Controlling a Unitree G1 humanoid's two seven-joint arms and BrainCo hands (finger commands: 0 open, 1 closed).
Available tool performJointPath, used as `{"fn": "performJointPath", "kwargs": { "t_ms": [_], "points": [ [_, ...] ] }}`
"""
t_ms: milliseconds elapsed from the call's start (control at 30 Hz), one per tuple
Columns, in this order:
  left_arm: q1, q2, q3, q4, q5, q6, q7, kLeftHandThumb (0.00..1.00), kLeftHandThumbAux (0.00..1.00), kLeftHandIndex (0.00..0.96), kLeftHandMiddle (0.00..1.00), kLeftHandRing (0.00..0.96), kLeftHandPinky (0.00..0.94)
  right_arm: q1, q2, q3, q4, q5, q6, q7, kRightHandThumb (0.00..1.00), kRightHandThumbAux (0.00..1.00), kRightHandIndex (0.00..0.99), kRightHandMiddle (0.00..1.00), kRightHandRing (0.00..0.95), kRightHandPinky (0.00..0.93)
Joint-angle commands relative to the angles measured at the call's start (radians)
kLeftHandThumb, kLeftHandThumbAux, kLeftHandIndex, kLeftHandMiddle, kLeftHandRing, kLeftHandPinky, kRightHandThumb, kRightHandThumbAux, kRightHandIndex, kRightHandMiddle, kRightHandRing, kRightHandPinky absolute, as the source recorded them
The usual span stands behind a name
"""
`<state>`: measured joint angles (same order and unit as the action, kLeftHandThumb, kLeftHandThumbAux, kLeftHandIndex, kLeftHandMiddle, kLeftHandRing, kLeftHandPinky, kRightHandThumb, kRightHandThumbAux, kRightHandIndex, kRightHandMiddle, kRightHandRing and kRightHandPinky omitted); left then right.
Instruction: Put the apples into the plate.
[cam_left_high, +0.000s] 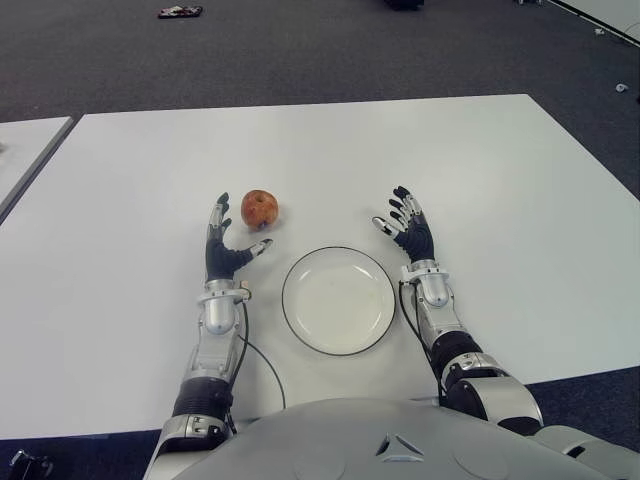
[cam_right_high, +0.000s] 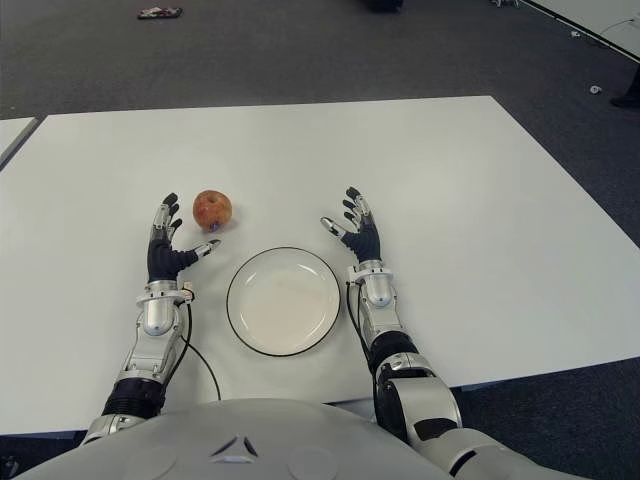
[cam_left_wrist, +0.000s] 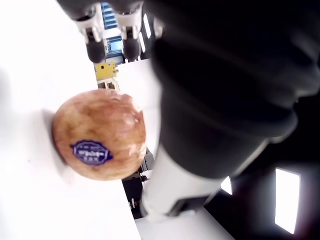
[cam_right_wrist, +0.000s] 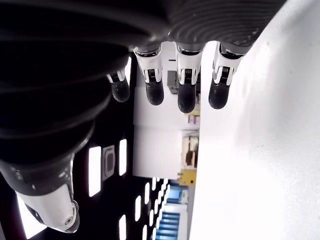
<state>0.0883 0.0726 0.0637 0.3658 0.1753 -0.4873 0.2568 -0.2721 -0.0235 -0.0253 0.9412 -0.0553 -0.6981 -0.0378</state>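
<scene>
One red-orange apple (cam_left_high: 259, 208) with a blue sticker (cam_left_wrist: 91, 151) sits on the white table (cam_left_high: 120, 200), up and left of the empty white plate (cam_left_high: 338, 300). My left hand (cam_left_high: 228, 247) is open just near and left of the apple, fingers spread, thumb pointing toward it, not touching. On the other side of the plate, near its far right rim, my right hand (cam_left_high: 403, 226) is open with its fingers (cam_right_wrist: 186, 95) extended and nothing in them.
The table's far edge meets a dark carpet (cam_left_high: 300, 50) with a small dark object (cam_left_high: 180, 12) lying on it. A second table's corner (cam_left_high: 25, 150) shows at the left. A cable (cam_left_high: 262, 365) runs along the left forearm.
</scene>
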Motion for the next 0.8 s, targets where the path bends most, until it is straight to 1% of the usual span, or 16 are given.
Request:
{"fn": "performJointPath", "kwargs": {
  "t_ms": [33,800],
  "points": [
    [0.002,-0.002,-0.002,0.02,-0.002,-0.002,-0.004,0.0,0.49,0.0,0.0,0.0,0.0,0.057,0.0,0.0,0.028,-0.005,0.021,-0.001,0.169,0.7,0.023,0.096,0.106,0.131],
    [0.0,0.001,-0.001,0.026,0.003,0.004,-0.003,0.0,0.477,0.0,0.0,0.0,0.0,0.062,0.001,0.003,0.02,-0.009,0.023,-0.007,0.166,0.7,0.018,0.099,0.109,0.134]
  ]
}}
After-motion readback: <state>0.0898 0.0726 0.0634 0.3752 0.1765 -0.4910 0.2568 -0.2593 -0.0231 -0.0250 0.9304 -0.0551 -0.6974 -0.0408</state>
